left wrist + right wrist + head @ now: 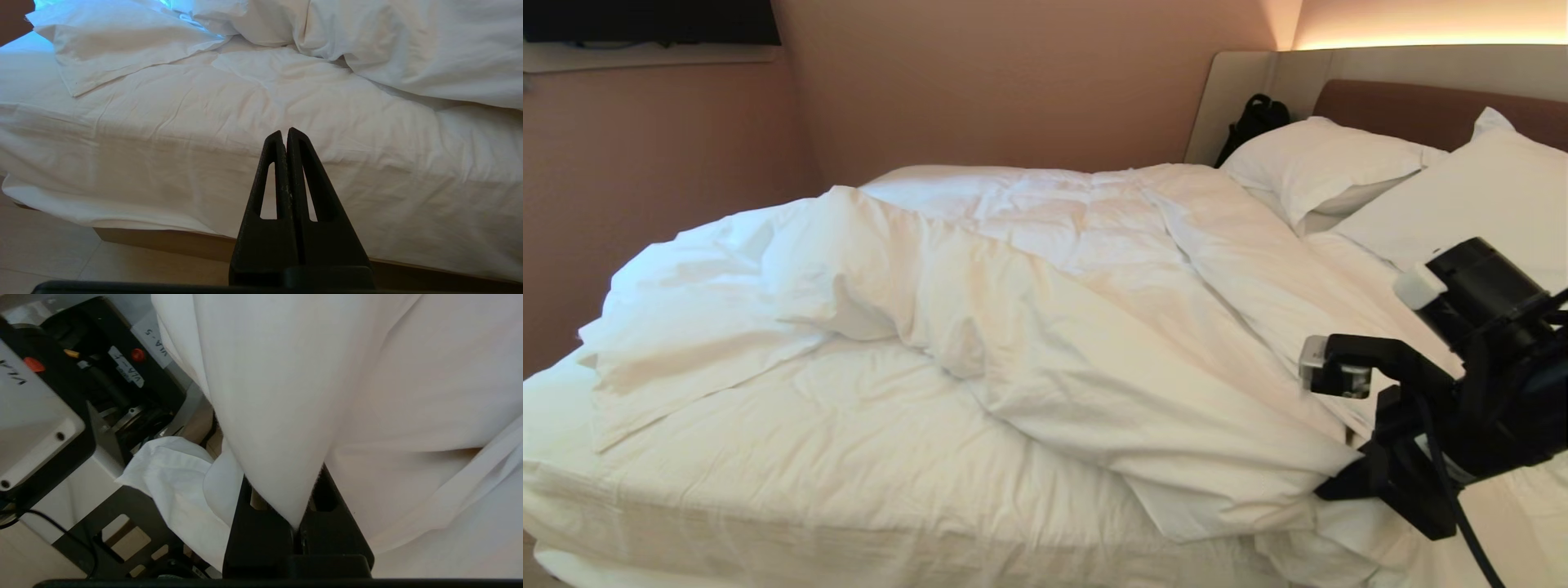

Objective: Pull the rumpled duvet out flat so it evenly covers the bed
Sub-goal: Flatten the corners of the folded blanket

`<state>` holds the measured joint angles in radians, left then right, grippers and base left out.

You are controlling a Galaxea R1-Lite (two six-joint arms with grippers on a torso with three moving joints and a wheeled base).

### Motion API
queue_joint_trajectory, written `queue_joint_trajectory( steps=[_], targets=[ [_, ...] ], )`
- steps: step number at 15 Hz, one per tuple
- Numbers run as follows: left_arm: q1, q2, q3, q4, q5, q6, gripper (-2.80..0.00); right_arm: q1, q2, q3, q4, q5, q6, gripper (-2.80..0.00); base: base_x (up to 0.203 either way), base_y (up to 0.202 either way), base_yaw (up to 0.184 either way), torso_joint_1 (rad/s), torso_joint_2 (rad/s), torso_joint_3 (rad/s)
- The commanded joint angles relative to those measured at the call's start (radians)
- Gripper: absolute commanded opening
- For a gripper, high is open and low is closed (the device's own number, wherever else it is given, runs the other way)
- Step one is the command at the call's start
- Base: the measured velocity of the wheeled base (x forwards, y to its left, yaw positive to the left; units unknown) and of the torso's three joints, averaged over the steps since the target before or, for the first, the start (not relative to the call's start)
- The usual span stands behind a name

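Note:
The duvet (1045, 327) lies rumpled in a thick ridge that runs diagonally across the bed (792, 465), folded back off the near part of the mattress sheet. At the lower right my right gripper (1335, 488) is shut on the duvet's near edge. The right wrist view shows a cone of white duvet cloth (278, 396) pinched between the black fingers (253, 539) of the right gripper (291, 473), whose tips are hidden. My left gripper (284, 132) is shut on nothing, held off the bed's side and aimed at the hanging sheet (163, 163).
Two white pillows (1323, 167) (1478, 196) lean against the brown and beige headboard (1421, 110). A black bag (1254, 122) sits beside the head end. Walls close in on the far and left sides. My own base (61, 416) is just beside the held cloth.

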<state>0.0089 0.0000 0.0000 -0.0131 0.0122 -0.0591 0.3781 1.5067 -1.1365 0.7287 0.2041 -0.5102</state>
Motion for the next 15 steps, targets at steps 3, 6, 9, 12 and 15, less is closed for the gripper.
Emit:
queue_joint_trajectory(
  steps=[3, 6, 9, 12, 15],
  targets=[
    [0.0, 0.002, 0.0, -0.001, 0.0, -0.001, -2.8, 0.001, -0.134, 0.018, 0.119, 0.11, -0.042, -2.8, 0.0, 0.0, 0.0, 0.0, 0.0, 0.0],
    [0.0, 0.002, 0.0, -0.001, 0.0, -0.001, -2.8, 0.002, -0.158, 0.026, 0.19, 0.113, -0.047, -2.8, 0.0, 0.0, 0.0, 0.0, 0.0, 0.0],
    [0.0, 0.002, 0.0, -0.001, 0.0, -0.001, -2.8, 0.002, -0.157, 0.062, 0.188, 0.112, -0.049, -2.8, 0.0, 0.0, 0.0, 0.0, 0.0, 0.0],
    [0.0, 0.002, 0.0, -0.001, 0.0, -0.001, -2.8, 0.002, -0.154, 0.096, 0.185, 0.112, -0.081, -2.8, 0.0, 0.0, 0.0, 0.0, 0.0, 0.0],
    [0.0, 0.002, 0.0, -0.001, 0.0, -0.001, -2.8, 0.002, -0.129, 0.104, 0.184, 0.111, -0.083, -1.07, 0.0, 0.0, 0.0, 0.0, 0.0, 0.0]
  ],
)
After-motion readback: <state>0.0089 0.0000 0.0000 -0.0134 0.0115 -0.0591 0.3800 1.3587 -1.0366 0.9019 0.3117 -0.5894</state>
